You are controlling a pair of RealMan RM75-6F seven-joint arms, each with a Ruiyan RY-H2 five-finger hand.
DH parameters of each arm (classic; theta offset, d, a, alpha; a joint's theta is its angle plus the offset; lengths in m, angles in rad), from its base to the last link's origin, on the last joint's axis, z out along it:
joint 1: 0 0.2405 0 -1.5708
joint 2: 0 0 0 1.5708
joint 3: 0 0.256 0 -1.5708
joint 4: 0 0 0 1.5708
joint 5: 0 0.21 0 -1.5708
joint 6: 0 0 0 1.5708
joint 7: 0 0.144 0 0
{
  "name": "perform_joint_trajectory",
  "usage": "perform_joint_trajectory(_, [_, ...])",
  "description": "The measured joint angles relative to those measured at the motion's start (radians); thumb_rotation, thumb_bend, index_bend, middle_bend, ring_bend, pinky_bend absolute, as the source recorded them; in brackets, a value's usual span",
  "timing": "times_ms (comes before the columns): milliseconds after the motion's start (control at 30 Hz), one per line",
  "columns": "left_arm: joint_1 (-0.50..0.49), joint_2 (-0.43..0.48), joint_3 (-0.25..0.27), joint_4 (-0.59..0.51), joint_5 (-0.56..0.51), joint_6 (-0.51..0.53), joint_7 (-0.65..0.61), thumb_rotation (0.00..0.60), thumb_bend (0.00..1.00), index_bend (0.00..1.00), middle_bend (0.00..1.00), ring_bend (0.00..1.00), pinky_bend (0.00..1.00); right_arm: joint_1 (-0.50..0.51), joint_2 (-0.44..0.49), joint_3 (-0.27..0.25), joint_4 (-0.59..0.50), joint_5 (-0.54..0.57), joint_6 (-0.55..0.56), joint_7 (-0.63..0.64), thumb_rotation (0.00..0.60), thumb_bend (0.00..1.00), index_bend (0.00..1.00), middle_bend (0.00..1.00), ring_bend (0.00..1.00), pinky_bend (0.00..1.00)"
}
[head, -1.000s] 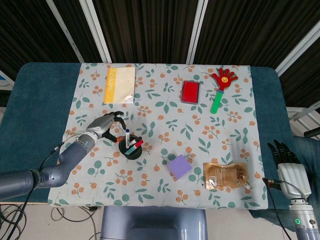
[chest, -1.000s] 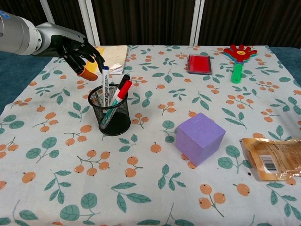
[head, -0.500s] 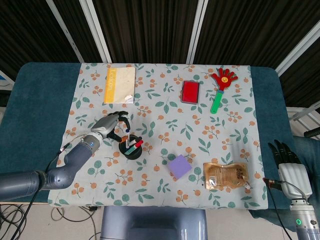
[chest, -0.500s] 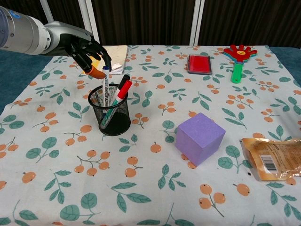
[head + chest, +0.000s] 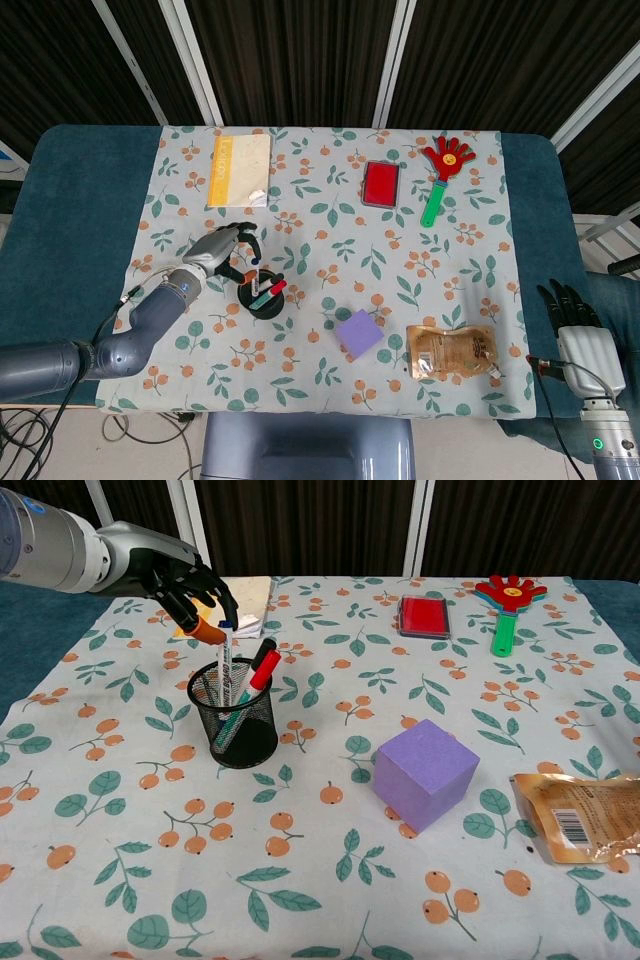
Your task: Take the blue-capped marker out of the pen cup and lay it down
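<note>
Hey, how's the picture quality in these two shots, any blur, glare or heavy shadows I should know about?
Head view: even, soft light, sharp throughout, no glare on the tablecloth. Chest view: also sharp, the pen cup and purple block cast only faint shadows; the foil pouch shows mild shine and is cut off at the right edge.

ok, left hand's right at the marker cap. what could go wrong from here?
1. The left hand closes around the blue-capped marker, with a black-capped and a red-capped marker crowded beside it; fingers could catch those.
2. The mesh pen cup looks light; an angled pull might tip or drag it.
3. Only the cap is exposed, so the grip may slip.
</note>
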Motion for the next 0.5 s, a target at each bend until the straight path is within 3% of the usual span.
perform_joint_trajectory(500, [-0.007, -0.008, 0.007, 0.012, -0.015, -0.006, 0.014, 0.6, 0.34, 0.45, 0.09, 0.0, 0.0, -0.001, 0.002, 0.001, -0.002, 0.001, 0.001, 0.004, 0.6, 0.05, 0.07, 0.0, 0.03, 0.19])
